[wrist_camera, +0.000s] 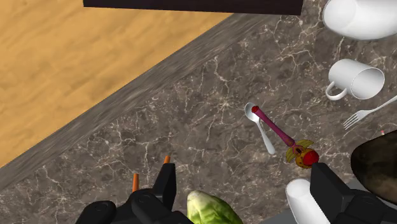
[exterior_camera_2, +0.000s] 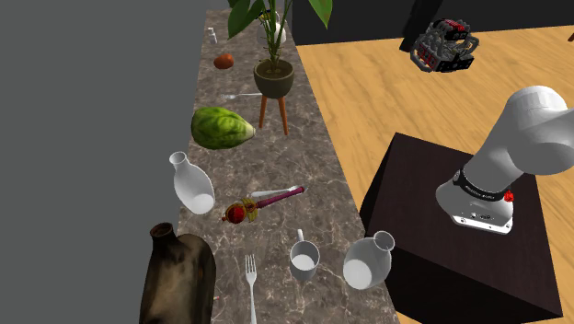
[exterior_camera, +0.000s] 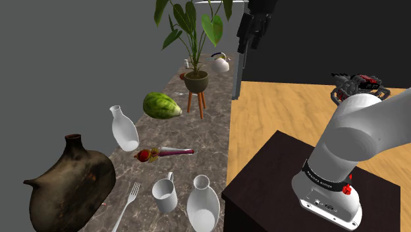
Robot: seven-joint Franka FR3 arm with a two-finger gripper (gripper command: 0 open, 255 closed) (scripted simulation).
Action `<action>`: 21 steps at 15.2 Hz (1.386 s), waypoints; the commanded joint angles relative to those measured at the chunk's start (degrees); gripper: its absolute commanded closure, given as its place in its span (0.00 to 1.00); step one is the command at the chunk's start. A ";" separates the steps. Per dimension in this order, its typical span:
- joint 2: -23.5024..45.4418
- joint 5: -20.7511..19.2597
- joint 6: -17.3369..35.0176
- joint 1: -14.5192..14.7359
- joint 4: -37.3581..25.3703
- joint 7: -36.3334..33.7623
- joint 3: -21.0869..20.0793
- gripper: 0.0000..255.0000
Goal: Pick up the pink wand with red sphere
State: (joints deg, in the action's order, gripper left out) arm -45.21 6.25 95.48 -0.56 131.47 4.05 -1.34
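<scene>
The pink wand [exterior_camera: 172, 152], with a red sphere [exterior_camera: 143, 156] at one end, lies flat on the marbled tabletop [exterior_camera: 214, 125] a little beyond the white mug [exterior_camera: 164, 196], and a grey spoon [wrist_camera: 262, 130] lies against its shaft. Farther from the mug than the wand sits a green melon [exterior_camera: 161, 105], and just beside the mug lie a fork [exterior_camera: 130, 200] and a white vase [exterior_camera: 203, 205]. The hand [wrist_camera: 243, 172] hangs above the tabletop on the melon's side of the mug, fingers spread apart and grasping nothing.

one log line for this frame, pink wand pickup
phase: pre-grasp | tool: open, empty, above counter | wand: lying on counter, end on spoon, not held
</scene>
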 commanded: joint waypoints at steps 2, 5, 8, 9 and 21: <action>0.92 0.13 1.87 0.38 0.98 0.58 -0.26 0.00; 4.13 0.51 7.48 1.53 3.51 2.32 -1.07 0.00; 7.95 0.87 13.09 2.67 5.41 4.03 -1.90 0.00; 9.36 0.98 14.95 3.04 5.91 4.60 -2.19 0.00; 30.40 1.25 35.83 6.96 6.25 10.75 -5.86 0.00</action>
State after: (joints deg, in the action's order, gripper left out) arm -16.74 7.60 129.72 6.11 138.10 14.30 -6.88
